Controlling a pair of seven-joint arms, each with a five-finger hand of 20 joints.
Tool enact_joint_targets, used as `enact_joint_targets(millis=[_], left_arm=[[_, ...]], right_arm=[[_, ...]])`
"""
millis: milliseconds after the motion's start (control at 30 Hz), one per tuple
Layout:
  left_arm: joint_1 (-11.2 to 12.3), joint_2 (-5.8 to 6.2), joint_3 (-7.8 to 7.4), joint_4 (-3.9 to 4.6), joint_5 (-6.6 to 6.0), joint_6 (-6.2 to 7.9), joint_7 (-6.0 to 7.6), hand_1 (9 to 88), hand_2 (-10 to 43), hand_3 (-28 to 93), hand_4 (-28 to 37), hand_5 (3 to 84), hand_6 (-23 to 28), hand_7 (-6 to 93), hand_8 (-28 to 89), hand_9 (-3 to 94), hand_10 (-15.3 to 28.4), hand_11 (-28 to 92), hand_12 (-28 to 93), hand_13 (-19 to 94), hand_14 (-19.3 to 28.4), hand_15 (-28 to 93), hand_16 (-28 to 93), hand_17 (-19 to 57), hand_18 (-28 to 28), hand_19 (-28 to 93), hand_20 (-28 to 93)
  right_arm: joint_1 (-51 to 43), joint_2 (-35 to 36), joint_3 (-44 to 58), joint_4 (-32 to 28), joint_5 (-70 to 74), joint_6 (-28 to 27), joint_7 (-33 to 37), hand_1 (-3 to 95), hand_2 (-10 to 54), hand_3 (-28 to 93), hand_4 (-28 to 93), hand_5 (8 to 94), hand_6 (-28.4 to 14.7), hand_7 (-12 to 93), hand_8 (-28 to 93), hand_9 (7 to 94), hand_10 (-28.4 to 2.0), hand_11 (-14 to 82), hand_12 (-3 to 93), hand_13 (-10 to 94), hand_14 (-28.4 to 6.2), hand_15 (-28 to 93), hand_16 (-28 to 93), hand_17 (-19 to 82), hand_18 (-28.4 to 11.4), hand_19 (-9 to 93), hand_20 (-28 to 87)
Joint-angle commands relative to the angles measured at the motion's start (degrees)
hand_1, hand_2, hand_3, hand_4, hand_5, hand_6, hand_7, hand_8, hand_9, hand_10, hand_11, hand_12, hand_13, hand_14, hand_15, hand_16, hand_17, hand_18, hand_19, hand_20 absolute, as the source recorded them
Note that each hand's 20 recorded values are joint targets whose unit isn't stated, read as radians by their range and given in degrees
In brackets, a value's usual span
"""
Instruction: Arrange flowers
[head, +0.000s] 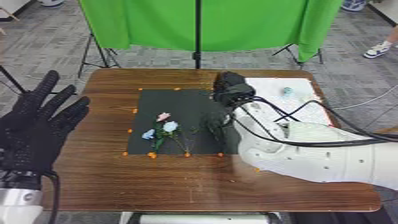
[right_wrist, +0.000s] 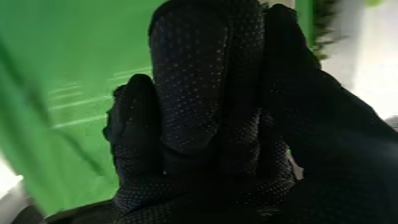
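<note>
Head view: we log the left hand (head: 34, 131) released; flowers (head: 170, 127) on the black mat's (head: 182, 102) left half, blooms pointing far, long axes roughly far-to-near; right hand (head: 233, 89), grip we cannot tell.

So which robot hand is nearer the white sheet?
Right. The right robot hand sits by the left edge of the white sheet; the left robot hand is across, beyond the dark mat.

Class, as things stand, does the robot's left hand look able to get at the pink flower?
Probably yes: the left hand has its fingers open, and nothing seems to stand between it and the pink flower on the dark mat, though it would have to move rightward.
</note>
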Motion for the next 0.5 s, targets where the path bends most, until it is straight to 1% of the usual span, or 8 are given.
enact_joint_targets(millis=[33, 67, 133, 233, 267, 333, 400, 500], left_arm=[[-1.09, -0.16, -0.11, 0.31, 0.79, -1.94, -2.36, 19.0, 6.2, 74, -28.3, 23.7, 2.8, 15.4, -11, 19.3, 14.3, 15, 14, 15, 23.4, 29, 0, -14.5, 28.4, 47, 12], [-0.93, -0.41, -0.32, 0.24, 0.92, -2.03, -2.79, 19.0, 6.2, 74, -28.3, 23.7, 2.8, 15.4, -11, 19.3, 14.3, 15, 14, 15, 23.5, 29, 0, -14.5, 28.4, 47, 12], [-0.43, -0.25, -0.32, 0.12, 0.76, -1.48, -2.30, 19.0, 6.3, 74, -28.3, 23.7, 2.8, 15.4, -11, 19.4, 14.4, 16, 14, 15, 23.6, 30, 0, -14.5, 28.4, 47, 12], [-0.53, -0.31, -0.21, 0.26, 0.71, -1.96, -2.32, 19.1, 6.4, 74, -28.3, 23.8, 2.8, 15.4, -11, 19.5, 14.5, 16, 14, 15, 23.8, 30, 0, -14.5, 28.4, 47, 13], [-0.42, -0.31, -0.13, 0.19, 0.73, -1.85, -2.31, 19.2, 6.4, 74, -28.3, 23.7, 2.9, 15.4, -11, 19.5, 14.5, 16, 14, 15, 23.9, 30, 0, -14.4, 28.4, 47, 13], [-0.55, -0.01, 0.20, 0.28, 0.71, -1.93, -1.80, 19.2, 6.5, 74, -28.3, 23.7, 2.9, 15.4, -11, 19.5, 14.5, 16, 14, 15, 23.9, 30, -1, -14.4, 28.4, 47, 13], [-1.14, 0.10, 0.73, 0.49, 0.74, -1.96, -2.09, 19.2, 6.5, 74, -28.3, 23.7, 2.9, 15.5, -11, 19.5, 14.5, 16, 14, 15, 24.0, 30, 0, -14.4, 28.4, 47, 13], [-1.19, 0.19, 1.29, 0.65, 0.66, -1.86, -1.77, 19.3, 6.6, 74, -28.3, 23.7, 2.9, 15.5, -11, 19.5, 14.5, 16, 14, 15, 24.0, 30, 0, -14.4, 28.4, 47, 13]], right_arm=[[-1.87, -3.88, -1.64, -3.05, 0.01, -1.24, -0.85, 55.1, -9.5, 68, -28, 86.8, 3.2, 17, 3, 93.7, -4.9, 17.2, 26.0, 86, -2.8, 50, 22, 49, -15.8, 93, 24], [-2.33, -3.82, -1.58, -3.24, 0.00, -1.60, -0.94, 55.1, -9.5, 68, -28, 86.6, 3.1, 17, 3, 93.7, -4.9, 16.9, 26.2, 86, -2.9, 51, 22, 48, -15.9, 93, 24], [-2.85, -3.93, -1.81, -3.65, 0.00, -1.94, -0.99, 55.0, -9.5, 68, -28, 86.4, 3.1, 17, 3, 93.7, -5.0, 16.9, 26.3, 86, -2.9, 51, 21, 48, -16.0, 93, 24], [-3.21, -4.63, -2.62, -3.58, -0.54, -2.22, -0.28, 55.1, -9.5, 68, -28, 86.4, 3.2, 17, 3, 93.7, -5.0, 16.9, 26.4, 86, -3.0, 51, 21, 48, -16.1, 93, 25], [-4.16, -4.76, -1.99, -3.45, -1.13, -2.97, -0.42, 55.1, -9.5, 68, -28, 86.4, 3.1, 17, 3, 93.7, -5.0, 16.9, 26.4, 86, -3.0, 51, 21, 48, -16.1, 93, 25], [-3.57, -5.38, -3.25, -2.95, -0.94, -2.25, 0.10, 55.1, -9.5, 68, -28, 86.2, 3.0, 17, 3, 93.7, -5.0, 17.1, 26.5, 86, -3.1, 51, 21, 48, -16.2, 93, 25], [-4.14, -5.52, -2.76, -2.71, -0.39, -2.35, 0.00, 55.2, -9.5, 68, -28, 86.0, 2.8, 17, 3, 93.7, -5.2, 17.0, 26.5, 86, -3.1, 51, 21, 48, -16.3, 93, 25], [-3.82, -6.23, -3.31, -2.18, -0.03, -1.85, 0.08, 55.1, -9.5, 68, -28, 84.5, 2.3, 17, 2, 93.7, -5.8, 15.9, 27.3, 85, -3.3, 52, 21, 47, -16.4, 93, 26]])
